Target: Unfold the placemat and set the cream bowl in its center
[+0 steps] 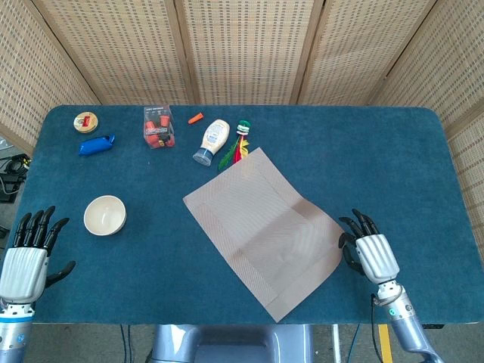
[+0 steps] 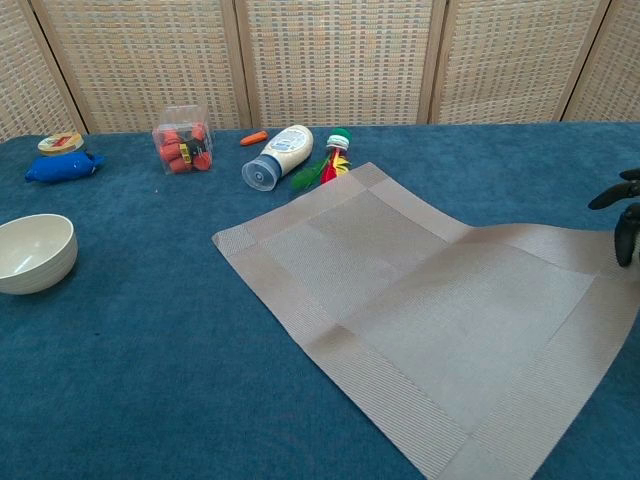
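Note:
The grey woven placemat lies spread open and turned diagonally on the blue table; in the chest view the placemat fills the lower right. My right hand pinches its right corner, which lifts a little off the cloth; only dark fingertips show at the chest view's right edge. The cream bowl stands upright on the table left of the mat, apart from it, and the bowl is empty. My left hand hovers at the near left corner with fingers spread, holding nothing.
Along the far edge lie a mayonnaise bottle on its side, a green, red and yellow toy touching the mat's far corner, a clear box of red pieces, a blue object, a round tin and a small orange piece.

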`<state>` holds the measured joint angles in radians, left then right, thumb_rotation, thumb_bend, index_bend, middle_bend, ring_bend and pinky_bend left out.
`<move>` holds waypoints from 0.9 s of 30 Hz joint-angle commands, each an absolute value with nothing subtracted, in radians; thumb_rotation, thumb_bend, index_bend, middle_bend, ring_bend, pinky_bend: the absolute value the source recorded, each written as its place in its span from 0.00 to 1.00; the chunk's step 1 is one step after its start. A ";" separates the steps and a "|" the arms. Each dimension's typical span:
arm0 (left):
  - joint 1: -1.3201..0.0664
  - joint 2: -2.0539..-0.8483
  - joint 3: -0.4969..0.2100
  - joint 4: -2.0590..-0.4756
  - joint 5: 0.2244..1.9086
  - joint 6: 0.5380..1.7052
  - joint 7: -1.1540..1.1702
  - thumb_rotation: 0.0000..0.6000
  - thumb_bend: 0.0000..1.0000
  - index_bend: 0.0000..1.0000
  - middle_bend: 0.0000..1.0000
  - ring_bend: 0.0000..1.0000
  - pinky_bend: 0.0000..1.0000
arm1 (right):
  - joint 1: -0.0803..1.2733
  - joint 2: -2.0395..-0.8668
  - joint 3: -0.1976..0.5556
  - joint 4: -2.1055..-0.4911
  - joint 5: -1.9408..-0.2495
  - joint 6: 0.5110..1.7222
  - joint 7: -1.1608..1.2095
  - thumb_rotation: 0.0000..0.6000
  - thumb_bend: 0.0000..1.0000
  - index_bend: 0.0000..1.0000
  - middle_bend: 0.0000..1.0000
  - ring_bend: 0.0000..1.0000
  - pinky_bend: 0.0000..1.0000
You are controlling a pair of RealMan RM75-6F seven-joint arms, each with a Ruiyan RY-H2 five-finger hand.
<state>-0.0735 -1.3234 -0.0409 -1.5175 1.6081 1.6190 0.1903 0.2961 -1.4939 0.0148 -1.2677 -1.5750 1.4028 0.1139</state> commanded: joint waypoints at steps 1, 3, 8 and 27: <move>-0.074 -1.324 -0.041 -1.518 1.608 1.618 0.192 1.00 0.13 0.17 0.00 0.00 0.00 | 0.314 -1.476 0.035 -1.241 -1.563 1.380 0.119 1.00 0.60 0.70 0.29 0.06 0.17; -0.074 -1.324 -0.041 -1.518 1.608 1.617 0.192 1.00 0.13 0.17 0.00 0.00 0.00 | 0.328 -1.465 0.050 -1.228 -1.551 1.359 0.115 1.00 0.60 0.70 0.29 0.06 0.18; -0.074 -1.324 -0.042 -1.517 1.604 1.614 0.191 1.00 0.13 0.17 0.00 0.00 0.00 | 0.363 -1.443 0.092 -1.212 -1.507 1.301 0.128 1.00 0.60 0.71 0.29 0.07 0.18; -0.079 -1.328 -0.049 -1.505 1.582 1.597 0.193 1.00 0.13 0.17 0.00 0.00 0.00 | 0.498 -1.469 0.188 -1.081 -1.389 1.112 0.048 1.00 0.58 0.63 0.22 0.05 0.15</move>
